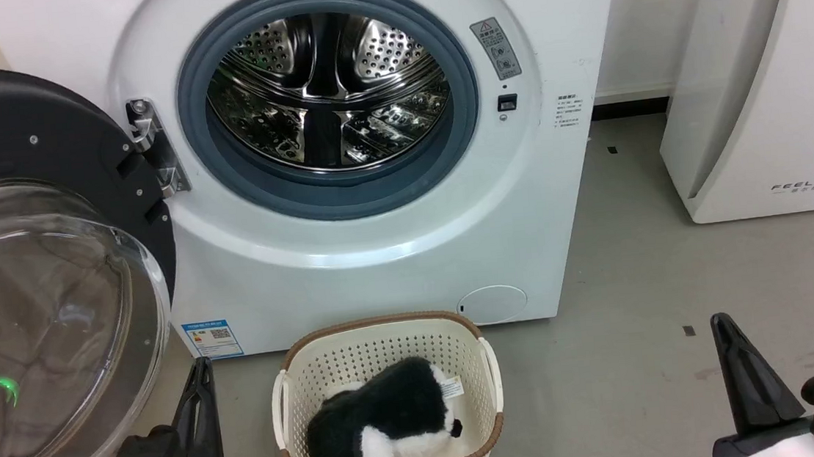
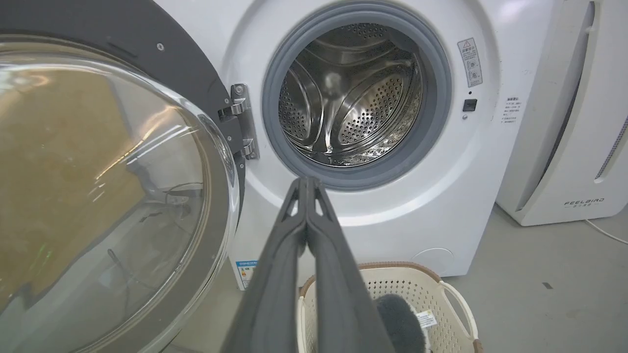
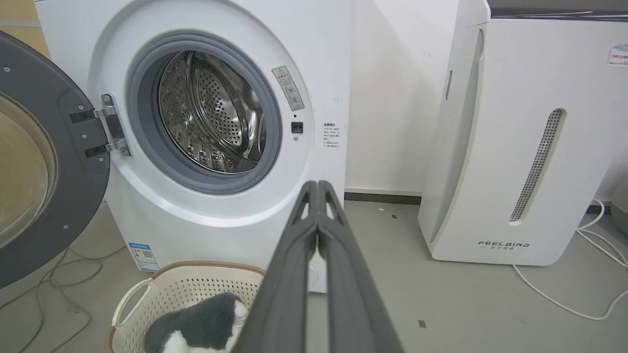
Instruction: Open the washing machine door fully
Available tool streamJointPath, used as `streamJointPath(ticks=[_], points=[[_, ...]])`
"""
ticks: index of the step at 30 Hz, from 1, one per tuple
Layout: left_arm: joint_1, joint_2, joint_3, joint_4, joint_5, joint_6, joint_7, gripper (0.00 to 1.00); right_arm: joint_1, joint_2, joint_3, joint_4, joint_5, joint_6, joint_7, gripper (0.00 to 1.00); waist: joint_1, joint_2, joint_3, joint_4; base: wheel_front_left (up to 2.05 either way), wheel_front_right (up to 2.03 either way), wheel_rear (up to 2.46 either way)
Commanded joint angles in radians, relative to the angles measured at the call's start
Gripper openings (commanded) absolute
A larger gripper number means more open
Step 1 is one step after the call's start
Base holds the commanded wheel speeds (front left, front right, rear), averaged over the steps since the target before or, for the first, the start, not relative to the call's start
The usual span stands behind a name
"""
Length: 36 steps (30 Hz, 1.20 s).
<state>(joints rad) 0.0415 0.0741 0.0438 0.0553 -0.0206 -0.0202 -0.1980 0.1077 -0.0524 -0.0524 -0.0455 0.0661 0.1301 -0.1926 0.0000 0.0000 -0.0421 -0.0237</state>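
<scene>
The white washing machine (image 1: 396,273) faces me with its grey rubber ring and steel drum (image 1: 327,92) exposed. The washing machine door (image 1: 29,291), a black disc with a bulging glass bowl, hangs swung out to the left on its hinge (image 1: 153,149). My left gripper (image 1: 201,364) sits low at the left, just right of the door's lower edge, shut on nothing. My right gripper (image 1: 721,322) rests low at the right over bare floor, also shut and holding nothing. In the left wrist view the door (image 2: 98,186) is at the left beside the shut fingers (image 2: 306,181).
A cream laundry basket (image 1: 295,385) holding a black-and-white plush toy (image 1: 387,422) stands on the floor before the machine. A white FEELBIRD appliance (image 1: 770,79) stands at the right, with a white cable (image 3: 564,294) on the grey floor.
</scene>
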Motion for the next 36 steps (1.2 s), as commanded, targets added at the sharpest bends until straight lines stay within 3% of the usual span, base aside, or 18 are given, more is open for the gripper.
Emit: streamJointPath(ticks=[1,36], points=[[-0.009,-0.003,-0.002,-0.006,0.003,0.005,0.007,0.00,-0.018,0.001,0.004,0.003,-0.010,0.000,0.006,0.00,0.0000,0.0000,0.000,0.000,0.00,0.00,0.00],[-0.021,-0.011,-0.018,-0.025,0.010,0.011,0.081,0.00,-0.053,0.001,0.022,0.019,-0.031,0.000,0.078,0.00,0.0000,0.0000,0.016,0.009,0.00,0.00,0.00]])
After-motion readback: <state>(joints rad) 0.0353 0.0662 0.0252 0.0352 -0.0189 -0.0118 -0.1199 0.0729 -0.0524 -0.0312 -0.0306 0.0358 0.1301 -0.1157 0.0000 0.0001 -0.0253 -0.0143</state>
